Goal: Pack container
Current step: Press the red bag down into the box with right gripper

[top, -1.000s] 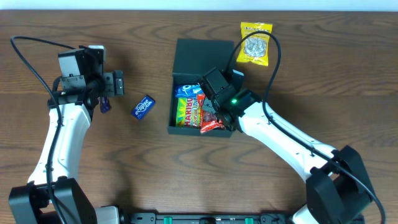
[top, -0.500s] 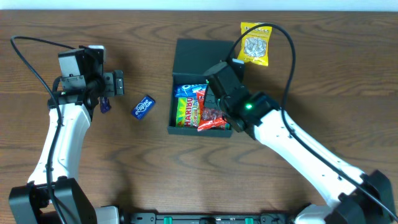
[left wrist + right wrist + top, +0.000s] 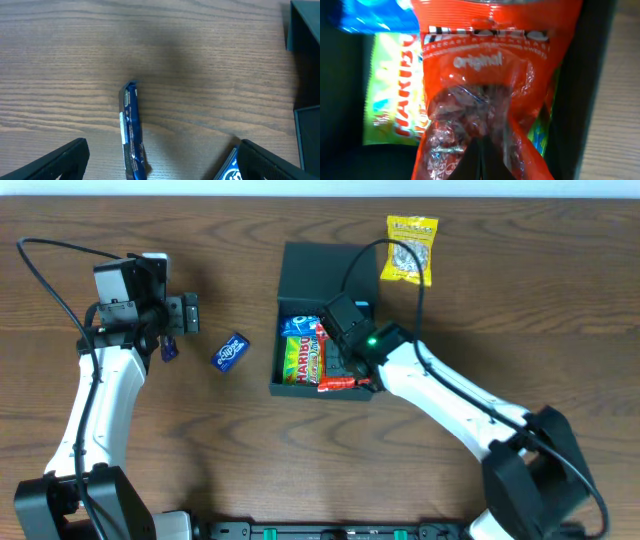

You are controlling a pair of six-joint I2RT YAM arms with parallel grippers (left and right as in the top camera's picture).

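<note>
The dark teal container (image 3: 283,385) stands open at the table's middle, its lid (image 3: 320,268) laid back. Inside lie a green Haribo packet (image 3: 300,358), a blue packet (image 3: 298,327) and a red packet (image 3: 340,383). My right gripper (image 3: 345,352) is inside the box. In the right wrist view its fingers (image 3: 480,162) are shut together and rest on the red packet (image 3: 490,75), with the Haribo packet (image 3: 390,100) beside it. My left gripper (image 3: 177,315) is open and empty at the far left. In the left wrist view its fingers (image 3: 162,157) straddle a thin blue packet (image 3: 131,125) standing on edge.
A small blue packet (image 3: 231,351) lies on the table between the left gripper and the box; it also shows in the left wrist view (image 3: 227,167). A yellow packet (image 3: 410,250) lies behind the box at the right. The box corner (image 3: 305,25) shows in the left wrist view.
My right gripper drew back to the right and up, then came back down into the box onto the red packet. The left arm has not moved.
</note>
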